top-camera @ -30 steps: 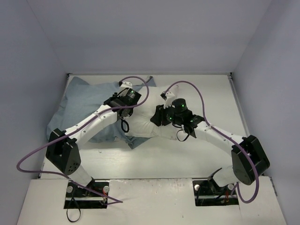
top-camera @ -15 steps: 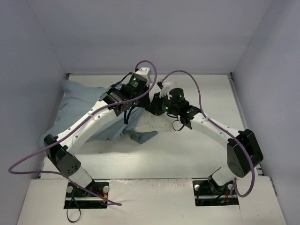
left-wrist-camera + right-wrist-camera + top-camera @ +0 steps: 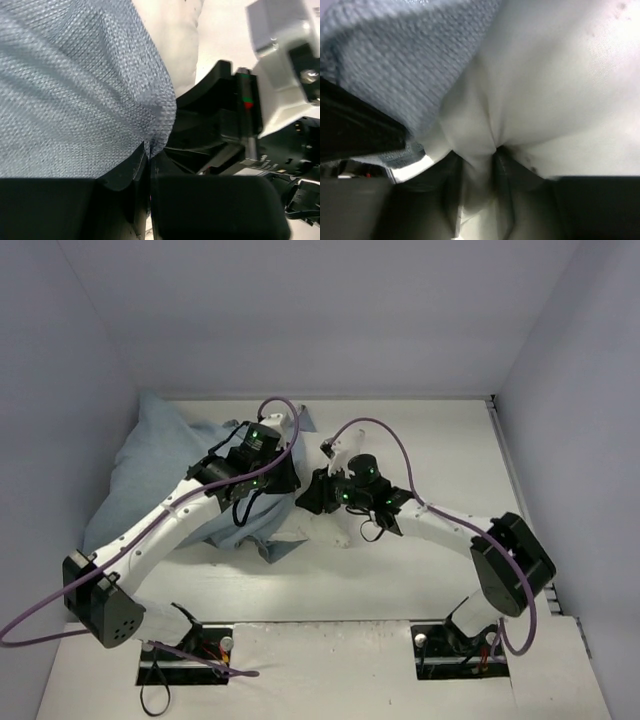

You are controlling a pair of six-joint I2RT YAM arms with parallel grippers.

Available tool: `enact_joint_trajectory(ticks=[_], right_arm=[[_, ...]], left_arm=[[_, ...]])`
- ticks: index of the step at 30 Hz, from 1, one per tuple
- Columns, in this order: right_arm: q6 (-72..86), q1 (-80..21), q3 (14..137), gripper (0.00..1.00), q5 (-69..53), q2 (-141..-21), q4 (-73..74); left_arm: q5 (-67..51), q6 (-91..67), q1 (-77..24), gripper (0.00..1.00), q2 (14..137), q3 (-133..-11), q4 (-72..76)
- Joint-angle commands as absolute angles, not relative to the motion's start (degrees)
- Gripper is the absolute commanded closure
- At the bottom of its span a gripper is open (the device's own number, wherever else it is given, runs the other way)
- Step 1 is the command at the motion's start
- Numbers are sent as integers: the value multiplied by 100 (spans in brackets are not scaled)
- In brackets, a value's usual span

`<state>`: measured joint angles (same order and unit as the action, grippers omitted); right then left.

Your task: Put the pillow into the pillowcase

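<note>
The pillowcase [image 3: 150, 465] lies bunched at the table's left, pale blue-grey side up. My left gripper [image 3: 287, 478] is shut on a fold of its edge; in the left wrist view the blue-grey pillowcase [image 3: 75, 85] runs down into the closed gripper [image 3: 149, 155]. My right gripper [image 3: 309, 497] sits just right of the left one and is shut on the pillow. In the right wrist view the white pillow [image 3: 560, 75] puckers into the gripper [image 3: 477, 162], with the pillowcase [image 3: 405, 55] over it at the upper left. From above, the pillow is mostly hidden under the arms and fabric.
White walls close in the table [image 3: 430, 440] on the left, back and right. Purple cables [image 3: 385, 430] loop over both arms. The two wrists are almost touching at mid-table; part of the right gripper's black body [image 3: 220, 125] fills the left wrist view.
Both grippers have closed on fabric. The left arm swung toward the back, then came back left and nearer, dragging the pillowcase. The right gripper moved left with the pillow.
</note>
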<state>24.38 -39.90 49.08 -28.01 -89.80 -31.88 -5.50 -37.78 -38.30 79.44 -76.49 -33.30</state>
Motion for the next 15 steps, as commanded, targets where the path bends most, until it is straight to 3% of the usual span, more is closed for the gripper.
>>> enact_joint_trajectory(ticks=[1, 4, 5, 8, 12, 15], right_arm=[[1838, -3859, 5299, 67, -2516, -8290, -2649], [1696, -3420, 5283, 39, -2120, -7683, -2138], [1731, -3280, 5178, 22, -2049, -7542, -2031], [1836, -2840, 4836, 2, -1749, -7094, -1697], [2109, -2646, 4536, 0, -2275, -7434, -1810], [2441, -2689, 4290, 6, -3179, -7970, -2867]], left_arm=[[-343, -3753, -3727, 100, 7480, -7787, -3084], [-238, -3648, -3700, 100, 7453, -7717, -3234], [-142, -3621, -3691, 100, 7453, -7665, -3304], [-105, -3560, -3656, 100, 7453, -7542, -3340], [-210, -3463, -3647, 100, 7550, -7558, -3349], [-325, -3419, -3647, 100, 7708, -7707, -3340]])
